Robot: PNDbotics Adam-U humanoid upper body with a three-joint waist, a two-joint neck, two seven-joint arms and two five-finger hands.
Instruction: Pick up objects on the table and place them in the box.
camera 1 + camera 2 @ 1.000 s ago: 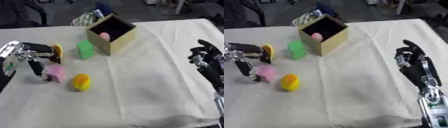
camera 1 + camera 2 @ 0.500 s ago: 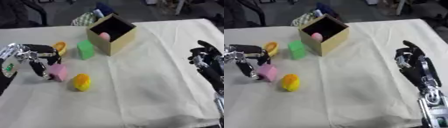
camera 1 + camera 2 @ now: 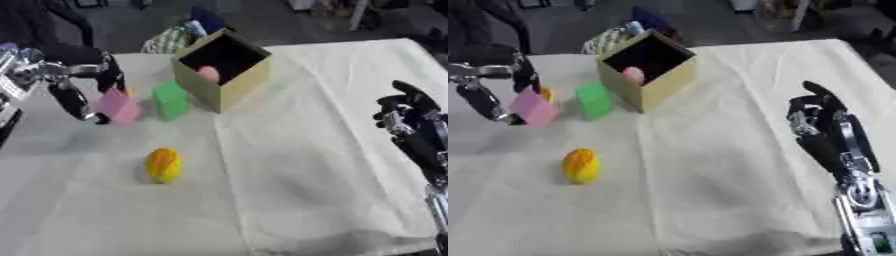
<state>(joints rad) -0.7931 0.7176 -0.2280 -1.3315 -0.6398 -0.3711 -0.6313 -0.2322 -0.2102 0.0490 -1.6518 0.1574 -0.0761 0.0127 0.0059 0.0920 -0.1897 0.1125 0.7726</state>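
Observation:
My left hand is shut on a pink block, held a little above the cloth at the left. Behind the pink block a small orange thing peeks out. A green block stands upright just left of the open cardboard box, which holds a pink object. A yellow-orange rounded object lies on the cloth nearer to me. My right hand rests open at the right, fingers up, away from everything.
A white cloth covers the table. Behind the box lie a striped item and a dark blue thing at the table's far edge.
My left hand has lifted the pink block off the cloth and carried it up and toward the green block. The view has not shifted. The right hand has stayed put.

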